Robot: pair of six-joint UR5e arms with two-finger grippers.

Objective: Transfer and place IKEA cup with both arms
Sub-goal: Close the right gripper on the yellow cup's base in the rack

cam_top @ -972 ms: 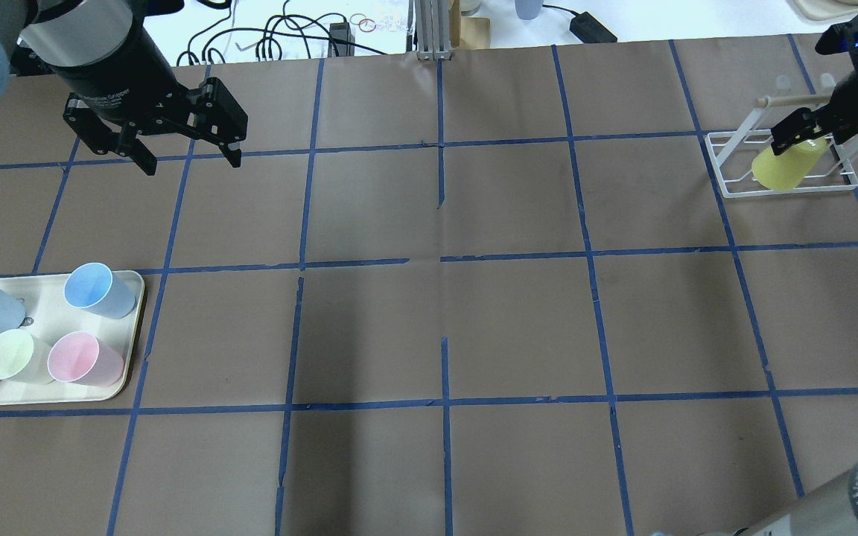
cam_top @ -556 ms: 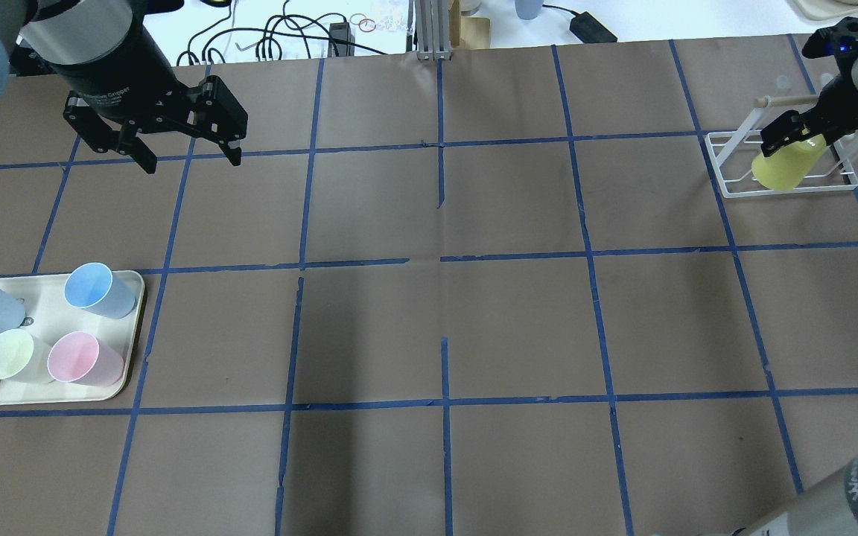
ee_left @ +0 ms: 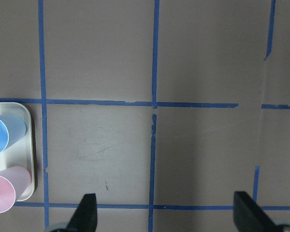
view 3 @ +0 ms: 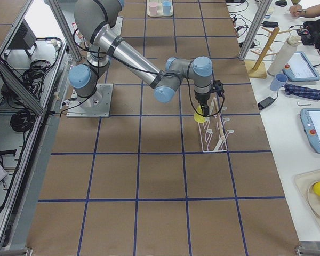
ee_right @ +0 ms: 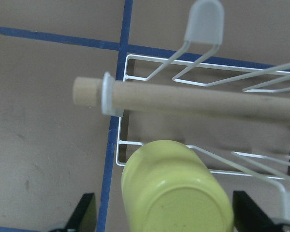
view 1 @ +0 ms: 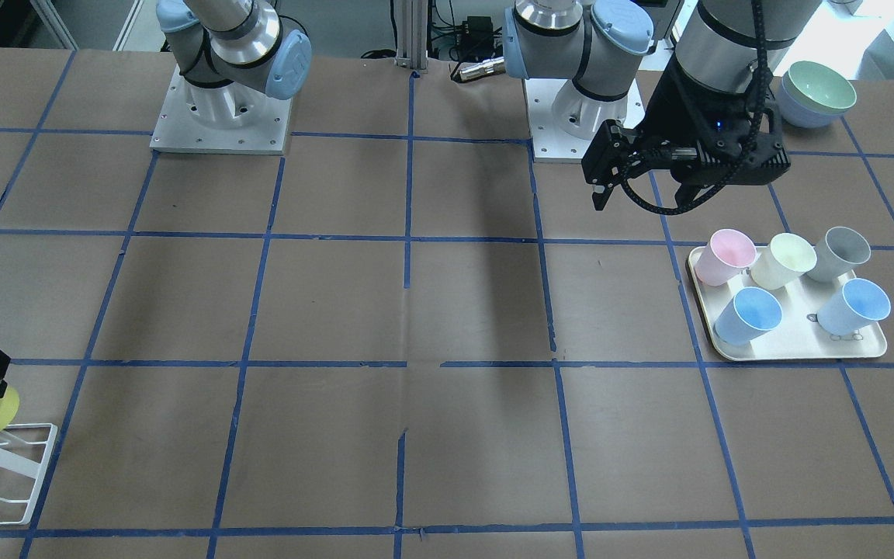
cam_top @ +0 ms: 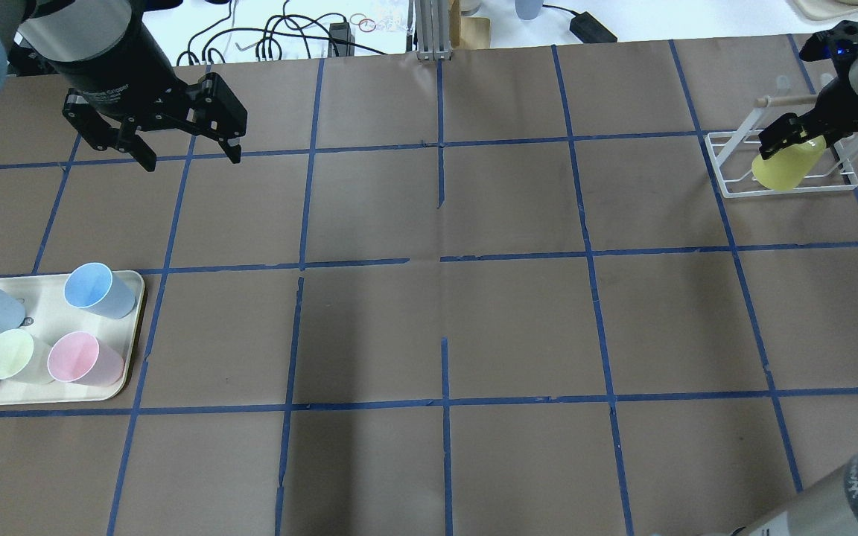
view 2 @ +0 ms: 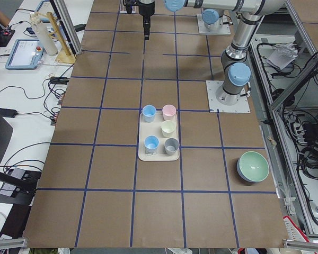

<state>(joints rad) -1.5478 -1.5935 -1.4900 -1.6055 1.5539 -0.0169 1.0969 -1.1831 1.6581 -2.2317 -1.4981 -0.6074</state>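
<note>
A brown-papered table [cam_top: 444, 327] gridded in blue tape separates the job's two ends, likely the reason both arms are needed. The right arm [view 3: 128, 56] stretches to the far corner on its own side, while the left arm [cam_top: 94, 37] hovers on the tray's side, left gripper [cam_top: 191, 160] spread wide and empty, apparently ready to receive. The cream tray [cam_top: 45, 316] carries five pastel cups [view 1: 784, 260] and is a probable destination. On the white wire rack [cam_top: 717, 165] the lime-yellow IKEA cup [ee_right: 176, 193] leans mouth-down, as if drying, base exposed. The right gripper [ee_right: 169, 215] straddles that base, fingers wide apart, pinching nothing yet
</note>
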